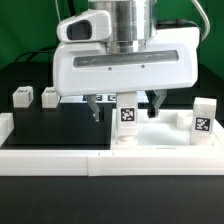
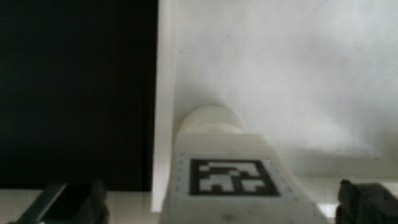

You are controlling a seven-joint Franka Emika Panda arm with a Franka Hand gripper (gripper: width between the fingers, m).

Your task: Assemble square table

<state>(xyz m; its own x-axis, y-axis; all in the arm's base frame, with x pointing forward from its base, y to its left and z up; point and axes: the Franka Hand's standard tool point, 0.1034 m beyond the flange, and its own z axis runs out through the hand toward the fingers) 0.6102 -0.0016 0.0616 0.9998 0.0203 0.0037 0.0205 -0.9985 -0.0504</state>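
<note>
- While the gripper (image 1: 127, 109) hangs over the slab (image 1: 175, 138), its fingers (image 1: 96, 112) are spread wide. They straddle the upright leg (image 1: 128, 120) at lower centre of the exterior view and grasp nothing. The wrist view shows a gap between the leg (image 2: 228, 165) and each finger (image 2: 71, 203).
- You'll find the slab at the lower right of the exterior view. The leg stands near its edge, next to the black table (image 1: 60, 125).
- Spare legs (image 1: 22, 97) sit at the upper left, well apart from the gripper, and a lone leg (image 1: 203, 118) stands at the right edge.
- If you close off-centre, one finger would likely touch first and shove or tip the leg.
- With the leg so near the slab's edge, a sideways nudge could send it onto the table.
- If you go down too far, the fingertips may strike the slab.
- The gripper body hides the leg's top in the exterior view.
- You cannot tell whether the leg is seated in the slab or only standing on it.
- The wrist view is blurred, the slab (image 2: 302, 70) is washed out with no ribs readable, and the frame cuts off the fingertips.
</note>
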